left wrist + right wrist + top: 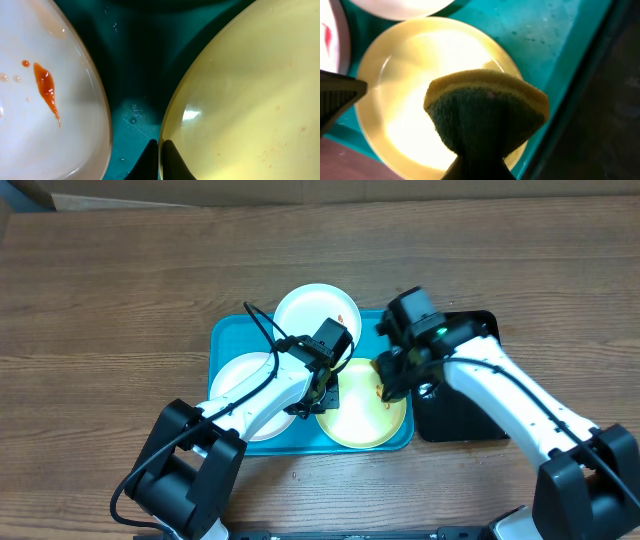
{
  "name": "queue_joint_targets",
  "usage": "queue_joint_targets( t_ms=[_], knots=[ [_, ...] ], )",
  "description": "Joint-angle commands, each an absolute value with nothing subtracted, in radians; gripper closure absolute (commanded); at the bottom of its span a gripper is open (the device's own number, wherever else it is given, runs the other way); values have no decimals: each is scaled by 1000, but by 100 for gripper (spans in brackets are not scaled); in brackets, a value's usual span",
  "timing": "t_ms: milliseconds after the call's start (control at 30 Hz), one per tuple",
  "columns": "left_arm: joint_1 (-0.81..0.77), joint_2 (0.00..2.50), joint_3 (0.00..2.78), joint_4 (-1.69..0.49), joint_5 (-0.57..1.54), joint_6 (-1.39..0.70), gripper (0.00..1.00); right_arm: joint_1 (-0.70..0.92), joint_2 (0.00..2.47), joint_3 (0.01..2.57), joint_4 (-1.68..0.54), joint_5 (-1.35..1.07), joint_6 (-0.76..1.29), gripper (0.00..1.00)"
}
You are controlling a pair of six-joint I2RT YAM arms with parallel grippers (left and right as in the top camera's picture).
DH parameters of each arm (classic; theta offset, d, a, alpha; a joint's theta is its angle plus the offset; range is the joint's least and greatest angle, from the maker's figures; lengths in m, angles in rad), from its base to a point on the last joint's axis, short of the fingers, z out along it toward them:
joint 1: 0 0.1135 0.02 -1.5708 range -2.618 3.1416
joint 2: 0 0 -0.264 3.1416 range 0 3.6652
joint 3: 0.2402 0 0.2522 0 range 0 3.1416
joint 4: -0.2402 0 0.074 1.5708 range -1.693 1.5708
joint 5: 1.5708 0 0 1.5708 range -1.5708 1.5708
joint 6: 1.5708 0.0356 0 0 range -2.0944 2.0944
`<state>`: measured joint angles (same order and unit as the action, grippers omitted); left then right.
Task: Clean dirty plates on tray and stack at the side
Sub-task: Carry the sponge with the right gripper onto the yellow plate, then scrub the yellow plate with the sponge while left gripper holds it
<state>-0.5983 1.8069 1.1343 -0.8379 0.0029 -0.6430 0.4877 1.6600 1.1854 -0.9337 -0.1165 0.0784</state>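
we count one turquoise tray [232,340] of plastic, with rounded corners and a raised rim, on the wood-grain counter [100,300]. on it lie one white plate [317,310], a second white plate [240,385] and one yellow-green plate [365,415]: three in all, each round and flat.

the left jaws are pinched shut on the glossy rim of the yellow-green plate, one tip outside it and one inside. just left of these jaws a white plate carries one long orange-red smear [46,90] and a few small dots.

the right jaws are clamped tight on one sponge [485,115], a soft yellow layer over a coarse dark green face, squeezed into a wedge. the yellow-green plate lies right below these jaws; whether the sponge touches it we cannot tell. one glossy black tray [445,420] lies just beside the right jaws, next to the turquoise tray.
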Motion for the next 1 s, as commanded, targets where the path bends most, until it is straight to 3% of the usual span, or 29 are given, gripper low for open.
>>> queue_joint_targets(
  t_ms=[0, 633, 967],
  knots=[
    [-595, 1823, 1154, -836, -18, -625, 95, 529, 1650, 1140, -900, 1, 71, 96],
    [-593, 1823, 1154, -837, -7, -625, 95, 543, 1658, 894, -587, -83, 72, 96],
    [-593, 1823, 1154, -840, -2, -624, 96, 543, 1811, 890, -535, -97, 81, 96]
  ],
)
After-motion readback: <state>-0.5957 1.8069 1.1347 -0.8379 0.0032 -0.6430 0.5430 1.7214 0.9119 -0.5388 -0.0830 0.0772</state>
